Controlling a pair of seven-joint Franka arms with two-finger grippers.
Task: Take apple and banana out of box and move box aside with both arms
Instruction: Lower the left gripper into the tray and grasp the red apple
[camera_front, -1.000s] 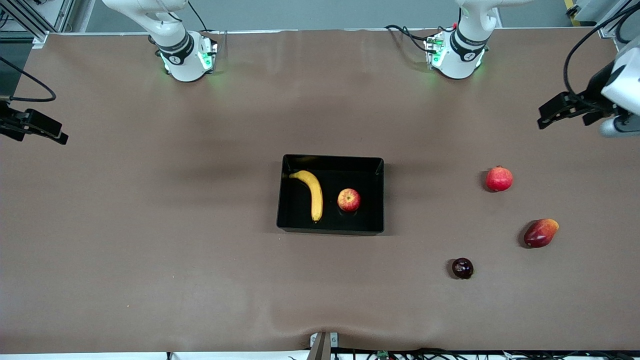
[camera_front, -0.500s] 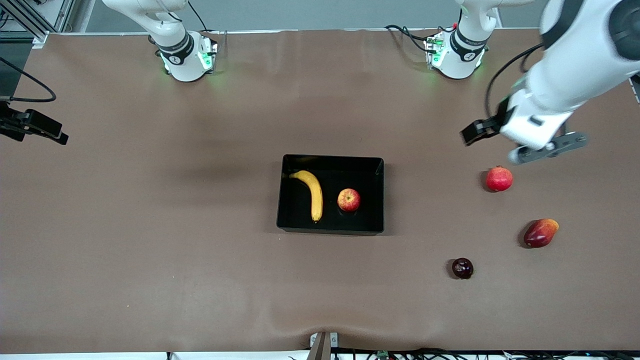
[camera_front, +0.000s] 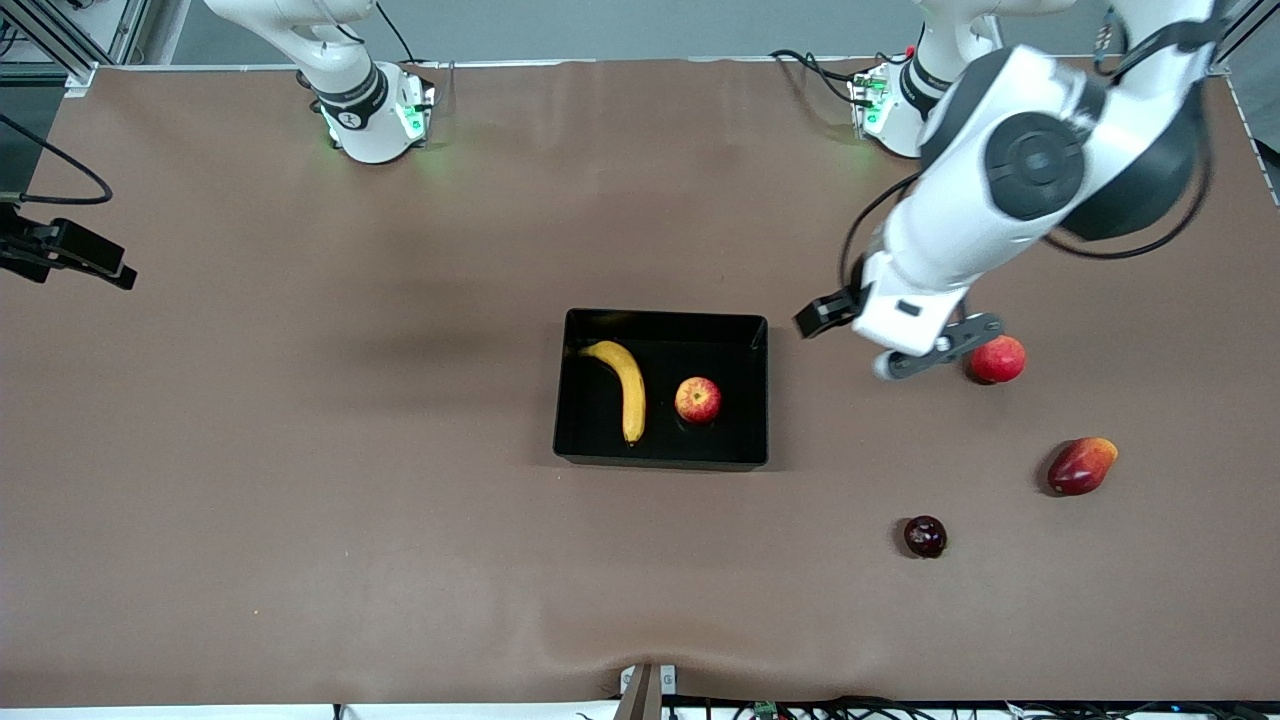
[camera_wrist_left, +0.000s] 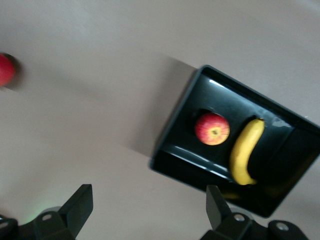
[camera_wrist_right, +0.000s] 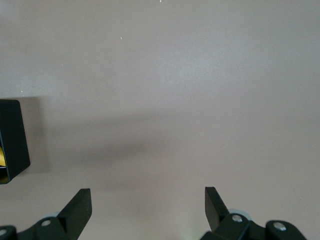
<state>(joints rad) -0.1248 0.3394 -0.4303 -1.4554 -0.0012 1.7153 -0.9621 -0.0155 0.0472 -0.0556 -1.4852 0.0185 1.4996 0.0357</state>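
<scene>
Banana and apple lying in the box, both grippers empty.

The banana (camera_front: 622, 388) and apple (camera_front: 697, 400) are sitting side by side (not touching) in the black box (camera_front: 662, 461) at mid-table. The left gripper (camera_wrist_left: 149, 207) is hanging over bare table between box and pomegranate (camera_front: 998, 359), fingers spread wide, holding nothing. The right gripper (camera_wrist_right: 148, 209) is waiting at its end of the table, likewise wide open.
</scene>
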